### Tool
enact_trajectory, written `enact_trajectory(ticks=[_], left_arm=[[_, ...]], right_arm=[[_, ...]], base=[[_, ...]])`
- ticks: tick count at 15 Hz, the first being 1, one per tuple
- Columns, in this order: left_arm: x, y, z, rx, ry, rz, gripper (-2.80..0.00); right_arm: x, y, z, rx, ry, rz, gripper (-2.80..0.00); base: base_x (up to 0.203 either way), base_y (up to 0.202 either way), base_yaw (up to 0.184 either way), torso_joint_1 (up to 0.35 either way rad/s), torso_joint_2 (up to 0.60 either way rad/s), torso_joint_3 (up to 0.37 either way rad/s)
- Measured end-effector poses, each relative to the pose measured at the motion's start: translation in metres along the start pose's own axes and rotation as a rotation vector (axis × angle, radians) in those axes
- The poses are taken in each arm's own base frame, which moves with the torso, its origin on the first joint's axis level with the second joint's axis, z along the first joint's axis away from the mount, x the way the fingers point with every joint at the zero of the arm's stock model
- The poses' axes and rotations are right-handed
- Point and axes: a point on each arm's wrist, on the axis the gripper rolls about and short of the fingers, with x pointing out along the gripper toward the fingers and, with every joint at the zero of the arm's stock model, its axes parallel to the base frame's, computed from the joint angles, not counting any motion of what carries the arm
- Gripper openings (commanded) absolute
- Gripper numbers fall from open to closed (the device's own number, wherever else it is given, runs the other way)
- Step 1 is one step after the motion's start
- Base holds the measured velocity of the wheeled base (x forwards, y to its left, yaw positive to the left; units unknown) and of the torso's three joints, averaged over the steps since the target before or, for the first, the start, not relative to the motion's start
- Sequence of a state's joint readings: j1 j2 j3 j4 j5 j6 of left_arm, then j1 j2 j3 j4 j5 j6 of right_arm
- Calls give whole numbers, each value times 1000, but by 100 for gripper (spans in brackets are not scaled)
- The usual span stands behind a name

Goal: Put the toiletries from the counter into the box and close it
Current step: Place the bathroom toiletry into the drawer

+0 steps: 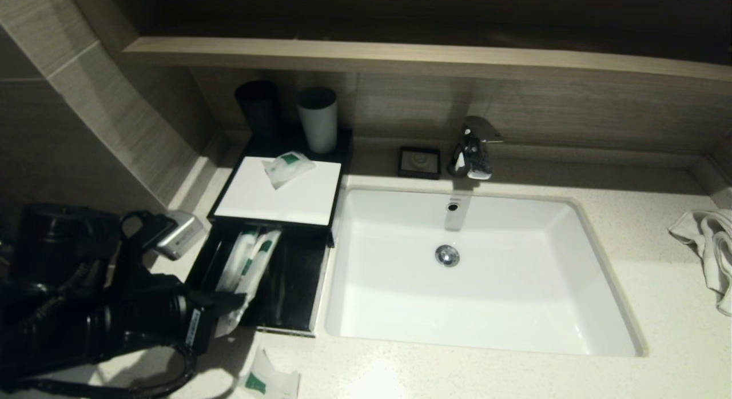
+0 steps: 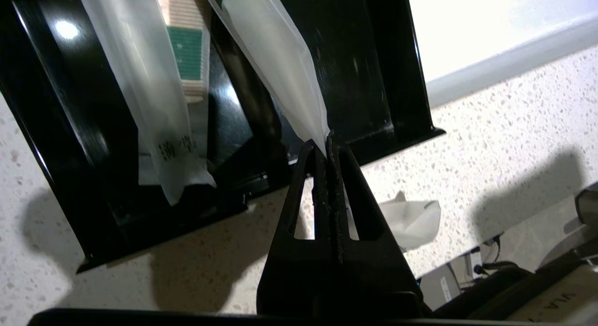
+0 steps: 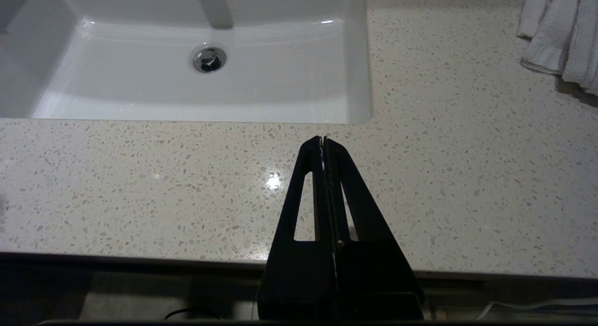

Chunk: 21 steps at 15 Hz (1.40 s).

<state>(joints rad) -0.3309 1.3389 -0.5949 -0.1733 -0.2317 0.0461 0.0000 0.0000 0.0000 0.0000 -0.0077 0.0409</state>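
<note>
Left arm reaching in from the lower left of the head view, forearm lying low across the counter (image 1: 514, 376), wrist aimed toward the near end of the pulled-out drawer (image 1: 297, 296) of the box (image 1: 280, 193). Left gripper (image 2: 327, 141) clenched on the tip of one long tube packet (image 2: 275, 55), fingers pressed flat together with only the film's end pinched between them. Held packet slanting from the fingertips up over the drawer's near wall and into its interior (its green label just visible at the far end in the wrist view). Second long tube packet (image 2: 145, 83) lying beside it in the drawer, nearer the drawer's outer side wall, its end resting against the near wall.

One squarish sachet (image 1: 287, 167) sitting on the box's white top panel, toward the back. Another sachet (image 1: 269, 379) lying on the counter, just in front of the drawer and beside the left arm.

Black cup (image 1: 258, 108) and grey cup (image 1: 317, 119) standing on the back of the box's top. Soap dish (image 1: 420, 162) and faucet (image 1: 473, 147) behind the sink (image 1: 572, 296); white towel (image 1: 709, 250) at the counter's right end.

Right gripper (image 3: 324, 141) parked above the counter's front edge, in front of the sink's right corner, fingers closed on nothing.
</note>
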Motion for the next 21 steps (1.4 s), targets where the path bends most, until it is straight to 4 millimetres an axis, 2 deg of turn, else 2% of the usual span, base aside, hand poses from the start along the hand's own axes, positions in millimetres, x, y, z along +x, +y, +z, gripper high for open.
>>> enact_trajectory(ticks=[8, 21], left_arm=[[23, 17, 6, -19, 6, 77, -280], [63, 32, 17, -8, -30, 202, -280]], right_arm=[[0, 0, 0, 0, 0, 0, -280], [0, 0, 0, -1, 0, 0, -280]], base=[[0, 0, 0, 0, 0, 0], [0, 0, 0, 0, 0, 0]])
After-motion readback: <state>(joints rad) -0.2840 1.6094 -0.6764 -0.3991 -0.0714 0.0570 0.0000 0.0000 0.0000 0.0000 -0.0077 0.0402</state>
